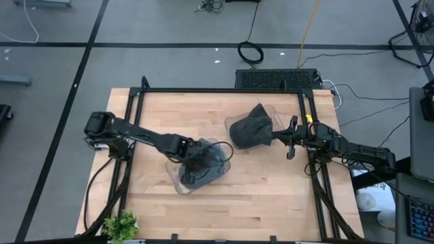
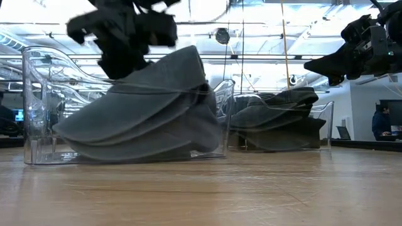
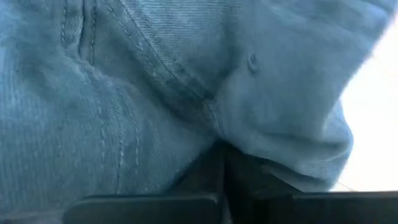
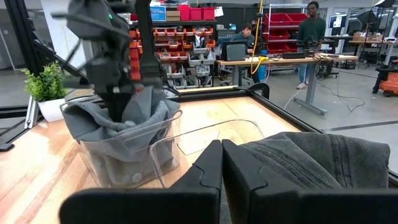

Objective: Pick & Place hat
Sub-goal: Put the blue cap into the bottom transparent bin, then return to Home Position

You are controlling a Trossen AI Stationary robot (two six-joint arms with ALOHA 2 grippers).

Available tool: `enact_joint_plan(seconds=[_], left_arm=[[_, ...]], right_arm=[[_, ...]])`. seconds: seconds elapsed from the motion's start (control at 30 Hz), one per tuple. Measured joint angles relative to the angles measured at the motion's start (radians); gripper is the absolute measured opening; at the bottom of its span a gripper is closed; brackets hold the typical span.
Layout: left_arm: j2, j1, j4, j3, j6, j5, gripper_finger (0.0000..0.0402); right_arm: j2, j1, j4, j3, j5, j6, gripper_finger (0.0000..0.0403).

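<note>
We see two grey fabric hats on the light wooden tabletop (image 1: pixel 258 183). The first grey hat (image 1: pixel 203 168) sits in a clear plastic bin (image 2: pixel 38 113) near the middle, and our left end effector (image 1: pixel 196 161) is clamped on its cloth inside the bin. The second grey hat (image 1: pixel 249 129) lies in another clear plastic bin (image 2: pixel 323 129) toward the right. Our right end effector (image 4: pixel 221 163) rests beside it, fingers together.

place: looks like a workshop/lab I'm working in
storage: red parts bins (image 4: pixel 283 17) on racks
furniture: workbench (image 4: pixel 283 61) with people (image 4: pixel 311 28) around
floor: loose cables (image 1: pixel 251 51) everywhere
</note>
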Motion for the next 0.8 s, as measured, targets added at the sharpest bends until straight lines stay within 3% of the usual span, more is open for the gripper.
enact_joint_plan(seconds=[0.23, 0.57, 0.8], left_arm=[[0.077, 0.04, 0.094, 0.004, 0.062, 0.128, 0.0004], [-0.105, 0.04, 0.062, -0.003, 0.037, 0.002, 0.0003], [-0.257, 0.043, 0.089, -0.003, 0.075, -0.022, 0.0035]], right_arm=[[0.0, 0.0, 0.0, 0.0, 0.0, 0.0, 0.0], [0.0, 0.0, 0.0, 0.0, 0.0, 0.0, 0.0], [0.0, 0.0, 0.0, 0.0, 0.0, 0.0, 0.0]])
